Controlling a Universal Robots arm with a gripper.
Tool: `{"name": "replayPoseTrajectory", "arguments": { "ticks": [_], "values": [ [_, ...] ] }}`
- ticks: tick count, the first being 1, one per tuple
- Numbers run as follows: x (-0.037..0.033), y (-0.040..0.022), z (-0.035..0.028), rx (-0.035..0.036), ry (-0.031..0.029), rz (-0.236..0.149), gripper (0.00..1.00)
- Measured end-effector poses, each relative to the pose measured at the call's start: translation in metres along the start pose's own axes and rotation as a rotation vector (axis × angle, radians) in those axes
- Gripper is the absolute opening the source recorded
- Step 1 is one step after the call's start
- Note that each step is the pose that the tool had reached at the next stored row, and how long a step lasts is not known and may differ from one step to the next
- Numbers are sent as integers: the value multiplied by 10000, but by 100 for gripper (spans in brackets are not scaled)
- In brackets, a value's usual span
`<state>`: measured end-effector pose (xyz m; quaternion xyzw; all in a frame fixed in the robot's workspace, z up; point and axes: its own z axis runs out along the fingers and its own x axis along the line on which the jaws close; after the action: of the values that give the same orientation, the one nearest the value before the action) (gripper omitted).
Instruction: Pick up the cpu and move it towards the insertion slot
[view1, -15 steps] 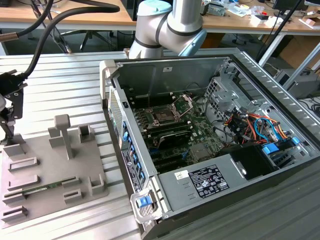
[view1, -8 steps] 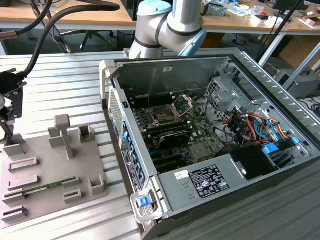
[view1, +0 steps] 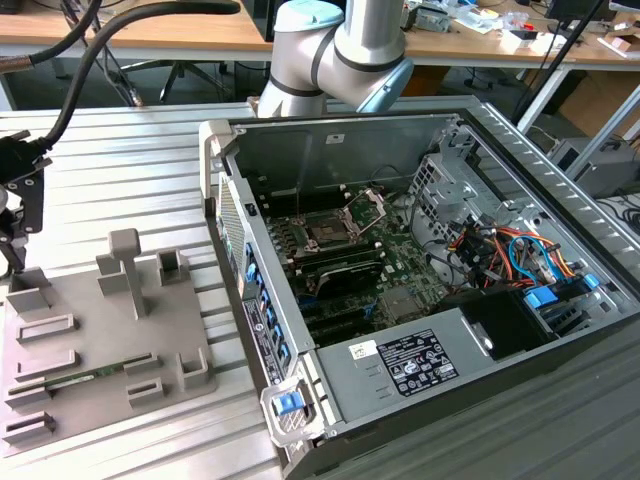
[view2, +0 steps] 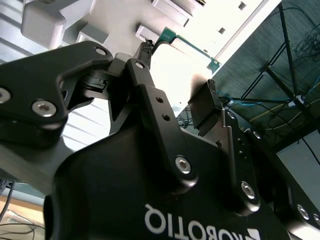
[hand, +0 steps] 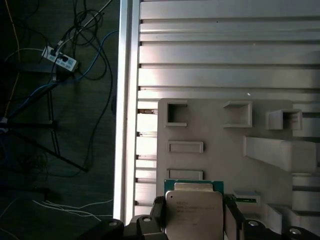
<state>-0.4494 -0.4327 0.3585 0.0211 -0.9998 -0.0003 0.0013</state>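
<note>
Pincer (hand: 194, 206) clasping cpu (hand: 194, 215) above grey fixture (hand: 220, 135), computer case (view1: 330, 150) well apart

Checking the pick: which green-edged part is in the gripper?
The cpu, square and silvery-topped; the long memory stick lies in the grey tray.

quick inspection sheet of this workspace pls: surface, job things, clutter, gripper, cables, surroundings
surface: ribbed aluminium table carrying a grey fixture plate
job's things: cpu between the gripper's fingers above the plate; insertion slot inside the open computer case, frame open
clutter: memory stick lying in the plate
grippers: gripper shut on the cpu
cables: black hose; coloured wires in the case
surroundings: desks; power strip on the floor
</note>
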Motion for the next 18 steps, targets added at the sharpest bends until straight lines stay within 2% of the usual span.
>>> {"name": "replayPoseTrajectory", "arguments": {
  "ticks": [18],
  "values": [
    [0,0,-79,0,0,1,55]
  ]
}}
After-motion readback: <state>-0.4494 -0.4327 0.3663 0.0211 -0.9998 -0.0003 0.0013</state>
